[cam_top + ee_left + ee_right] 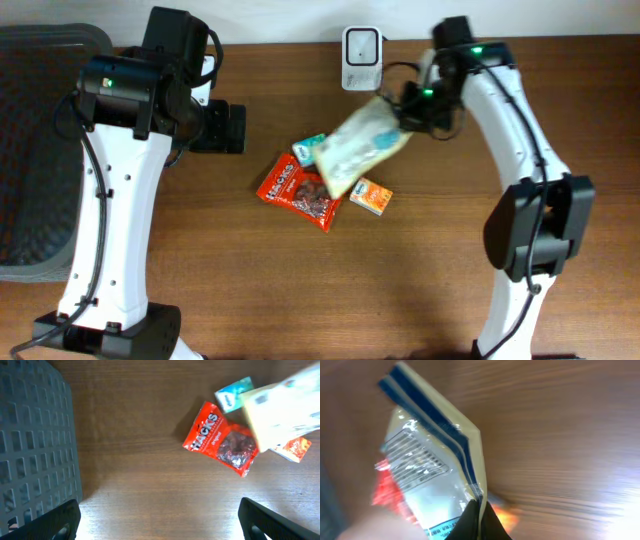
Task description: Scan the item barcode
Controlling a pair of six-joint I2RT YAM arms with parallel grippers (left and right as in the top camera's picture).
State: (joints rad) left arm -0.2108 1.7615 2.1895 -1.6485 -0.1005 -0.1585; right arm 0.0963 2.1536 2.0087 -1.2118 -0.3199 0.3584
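My right gripper (405, 115) is shut on the edge of a pale pouch (360, 145) with a blue-striped seam and holds it in the air just below the white scanner (361, 58) at the table's back edge. In the right wrist view the dark fingertips (492, 525) pinch the pouch's (425, 470) seam, and a barcode (412, 457) shows on its silvery face. My left gripper (225, 128) hovers open to the left with nothing between its fingers. In the left wrist view the pouch (282, 410) is blurred at the upper right.
Under the pouch lie a red Hacks bag (300, 190), a teal packet (310, 148) and a small orange box (371, 196). A grey mesh basket (30, 150) stands at the far left; its wall (30, 450) fills the left of the left wrist view.
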